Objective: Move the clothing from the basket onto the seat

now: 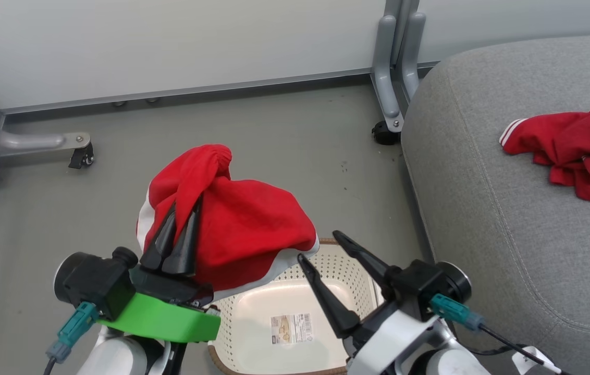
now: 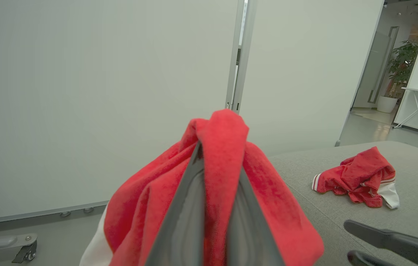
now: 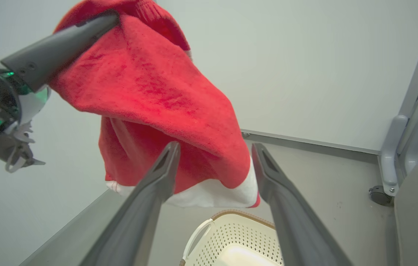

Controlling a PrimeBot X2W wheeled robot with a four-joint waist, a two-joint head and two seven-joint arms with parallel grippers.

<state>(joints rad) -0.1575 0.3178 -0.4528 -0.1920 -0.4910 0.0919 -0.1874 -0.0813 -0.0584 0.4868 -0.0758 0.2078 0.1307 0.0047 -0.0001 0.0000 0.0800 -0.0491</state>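
Note:
My left gripper (image 1: 186, 205) is shut on a red garment with a white hem (image 1: 248, 229), which hangs above the basket (image 1: 349, 271). In the left wrist view the red cloth (image 2: 268, 199) drapes over both fingers of the left gripper (image 2: 218, 155). The cream perforated basket holds no cloth, and a label shows on its floor. My right gripper (image 1: 318, 245) stands open over the basket, just right of the hanging garment (image 3: 157, 92). A second red and white garment (image 1: 571, 146) lies crumpled on the grey seat (image 1: 508, 208) to the right.
Pale partition walls close off the back and left. A castor foot (image 1: 82, 156) sits at the left, and a grey metal post with a wheel (image 1: 391, 104) stands beside the seat's corner. Grey floor lies between basket and walls.

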